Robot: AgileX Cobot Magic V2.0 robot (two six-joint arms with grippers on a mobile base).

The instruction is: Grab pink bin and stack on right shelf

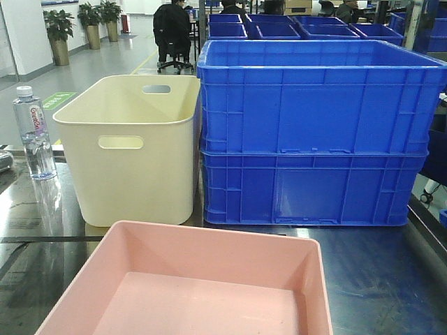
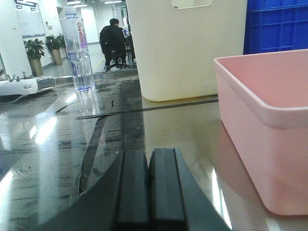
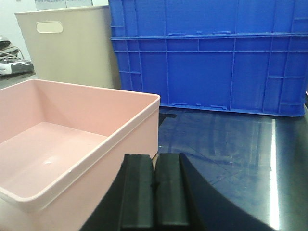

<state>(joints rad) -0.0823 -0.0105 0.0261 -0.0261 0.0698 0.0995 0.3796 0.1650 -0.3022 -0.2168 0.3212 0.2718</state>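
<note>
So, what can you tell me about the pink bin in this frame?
The pink bin is a wide, shallow rectangular tub, seemingly of smooth pale-pink plastic, with sloping walls, a rolled rim and no handle holes. It is empty and sits upright on the dark glossy shelf top, nearest the camera, in front of the cream bin and the stacked blue crates, apart from both. Neither the left claw nor the right claw, both shut, touches it.

The water bottle (image 2: 78,50) label reads "Ganten" (pink letters, running vertically).
</note>
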